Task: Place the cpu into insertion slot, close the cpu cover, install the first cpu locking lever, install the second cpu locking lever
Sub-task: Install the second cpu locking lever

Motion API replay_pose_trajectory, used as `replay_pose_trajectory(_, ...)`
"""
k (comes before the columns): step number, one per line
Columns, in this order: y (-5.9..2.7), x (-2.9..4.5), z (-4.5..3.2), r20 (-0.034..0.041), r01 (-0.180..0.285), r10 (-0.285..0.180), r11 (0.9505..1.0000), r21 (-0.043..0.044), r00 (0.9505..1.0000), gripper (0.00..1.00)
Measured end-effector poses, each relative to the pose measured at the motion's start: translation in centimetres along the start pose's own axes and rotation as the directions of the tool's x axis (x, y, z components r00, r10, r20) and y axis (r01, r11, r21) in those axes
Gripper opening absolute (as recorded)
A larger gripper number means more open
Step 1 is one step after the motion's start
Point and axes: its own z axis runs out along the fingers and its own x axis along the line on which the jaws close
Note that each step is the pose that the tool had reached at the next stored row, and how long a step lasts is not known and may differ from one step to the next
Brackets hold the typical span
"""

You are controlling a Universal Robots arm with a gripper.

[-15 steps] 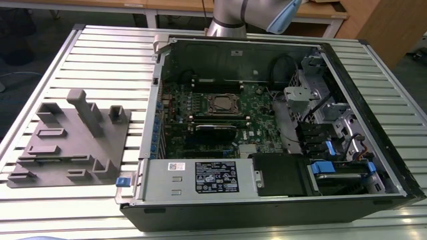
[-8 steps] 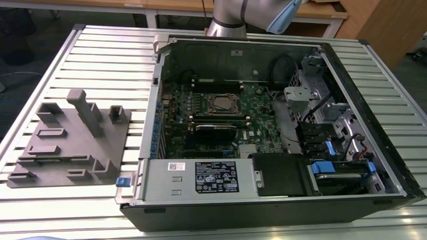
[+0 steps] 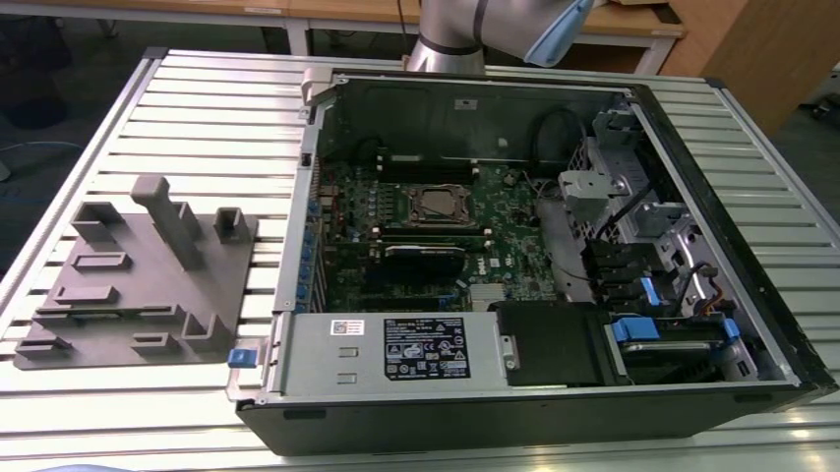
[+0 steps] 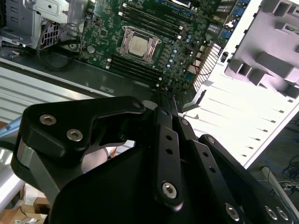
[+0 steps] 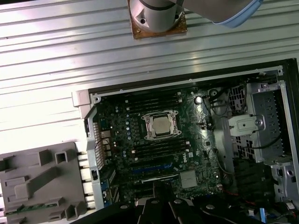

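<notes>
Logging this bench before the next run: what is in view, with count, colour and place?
computer case: one, black, open, on the slatted table.
motherboard: one, green, inside the case.
insertion slot: one, silver-rimmed, mid-board.
cpu: one, silver-grey, seated in the slot.
power supply: one, grey, at the case's near edge.
fixture tray: one, grey, at the exterior view's left of the case.
table: one, silver, slatted.
arm: one, grey and blue.
gripper: one, black, above the case.

motherboard green | cpu silver-grey | fixture grey | tool black
</notes>
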Motion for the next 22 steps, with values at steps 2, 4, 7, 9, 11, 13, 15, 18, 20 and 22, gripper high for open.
replay_pose_trajectory(2,0.0,0.0,0.04,0.0,0.0,0.0,1.0,0.0,1.0,0.11)
replay_pose_trajectory(4,0.0,0.0,0.07,0.0,0.0,0.0,1.0,0.0001,1.0,0.11)
replay_pose_trajectory(7,0.0,0.01,0.09,0.0,0.0,0.0,1.0,0.0001,1.0,0.11)
replay_pose_trajectory(9,0.0,0.01,0.14,0.0001,0.0,0.0,1.0,-0.0002,1.0,0.11)
replay_pose_trajectory(11,-0.01,0.01,0.23,0.0,0.0,0.0,1.0,0.0001,1.0,0.11)
replay_pose_trajectory(13,-0.01,0.02,0.35,0.0,0.0,0.0,1.0,0.0,1.0,0.11)
replay_pose_trajectory(15,-0.02,0.03,0.48,0.0,0.0,0.0,1.0,0.0001,1.0,0.11)
replay_pose_trajectory(18,-0.03,0.04,0.71,0.0,0.0,0.0,1.0,0.0001,1.0,0.11)
replay_pose_trajectory(20,-0.03,0.05,0.85,0.0,0.0,0.0,1.0,0.0,1.0,0.11)
replay_pose_trajectory(22,-0.03,0.05,0.96,0.0,0.0,0.0,1.0,0.0,1.0,0.11)
